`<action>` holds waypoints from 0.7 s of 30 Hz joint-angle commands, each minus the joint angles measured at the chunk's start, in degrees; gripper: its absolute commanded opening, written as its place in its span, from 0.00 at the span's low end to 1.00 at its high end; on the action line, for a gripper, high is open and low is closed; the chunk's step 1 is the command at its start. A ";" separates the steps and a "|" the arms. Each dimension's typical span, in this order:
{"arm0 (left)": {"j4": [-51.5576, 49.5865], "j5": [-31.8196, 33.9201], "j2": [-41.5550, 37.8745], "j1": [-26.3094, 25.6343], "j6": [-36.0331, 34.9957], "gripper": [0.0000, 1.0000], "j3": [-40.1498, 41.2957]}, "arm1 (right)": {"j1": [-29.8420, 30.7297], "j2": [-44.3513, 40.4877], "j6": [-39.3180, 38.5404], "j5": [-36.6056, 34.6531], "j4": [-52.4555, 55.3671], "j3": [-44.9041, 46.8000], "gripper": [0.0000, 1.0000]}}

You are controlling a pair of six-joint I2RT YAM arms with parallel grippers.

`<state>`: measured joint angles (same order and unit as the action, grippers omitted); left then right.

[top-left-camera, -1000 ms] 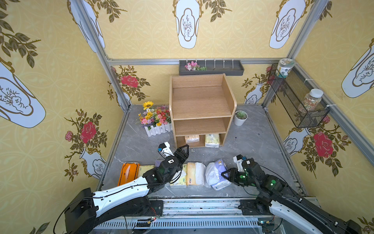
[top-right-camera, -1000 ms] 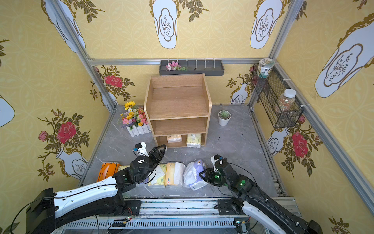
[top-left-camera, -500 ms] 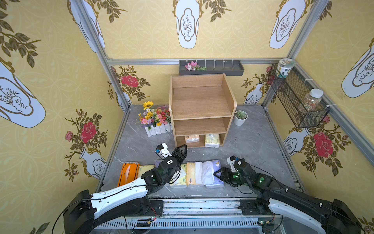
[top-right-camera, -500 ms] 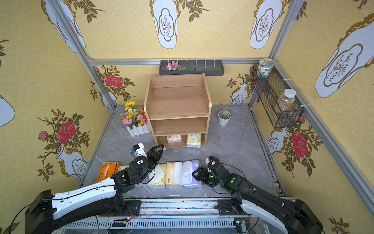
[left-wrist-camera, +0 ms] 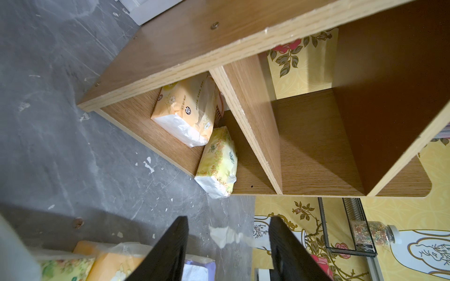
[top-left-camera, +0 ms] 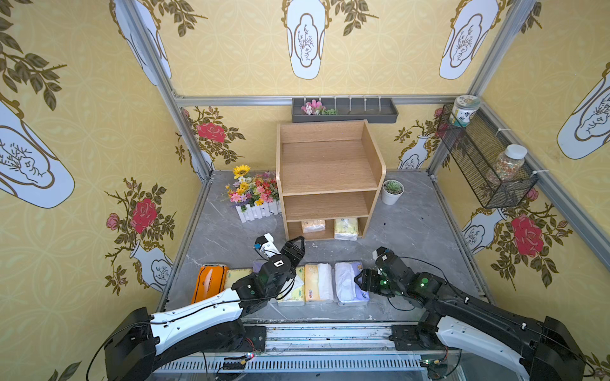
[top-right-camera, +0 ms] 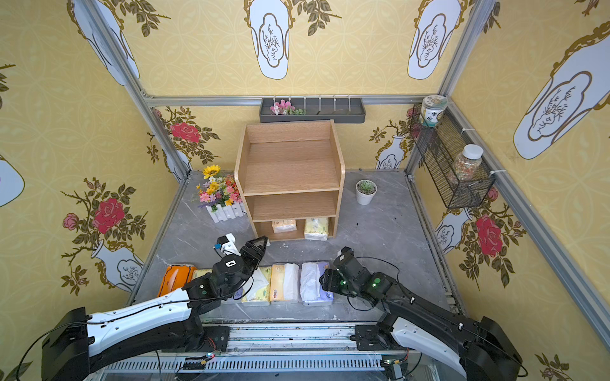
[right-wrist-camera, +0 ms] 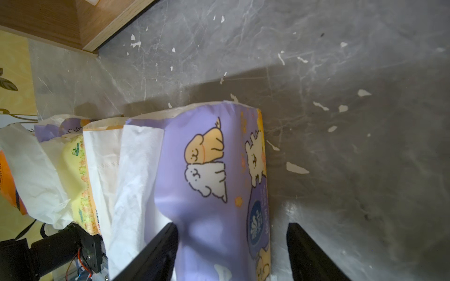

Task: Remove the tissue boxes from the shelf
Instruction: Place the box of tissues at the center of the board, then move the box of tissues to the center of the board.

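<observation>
Both gape: left pincer [left-wrist-camera: 229, 221] and right pincer [right-wrist-camera: 231, 226], over grey marbled tabletop [top-left-camera: 412, 231], yellow floral walls [top-left-camera: 231, 49].

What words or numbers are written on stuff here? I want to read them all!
Nothing can be read for sure.
lavender pack: round blue logo, print blurred.
tan pack on the shelf: rows of print, too small.
yellow pack beside it: characters, too small.
orange pack: dark print, too small.
jar: label too small.
</observation>
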<state>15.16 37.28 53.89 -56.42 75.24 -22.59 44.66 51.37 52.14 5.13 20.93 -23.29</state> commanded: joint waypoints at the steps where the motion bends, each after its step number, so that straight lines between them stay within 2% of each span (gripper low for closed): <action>1: 0.84 0.04 0.38 0.01 -0.63 0.58 -0.17 | 0.54 1.23 -2.85 2.30 -3.57 -0.54 0.67; 6: 1.23 -0.44 0.58 0.08 -0.62 0.58 0.06 | 1.19 3.86 -3.45 4.89 -8.40 -0.56 0.58; 10: 1.62 -0.97 0.97 0.07 -0.60 0.58 0.02 | 2.63 6.27 -3.45 5.44 -11.44 -0.96 0.54; 21: 3.38 -3.58 4.11 0.07 -1.75 0.59 -0.64 | 5.81 9.87 -1.58 4.11 -15.14 -1.83 0.55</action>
<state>16.43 35.27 57.12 -56.42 74.89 -22.87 50.35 61.39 49.54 9.72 8.62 -24.60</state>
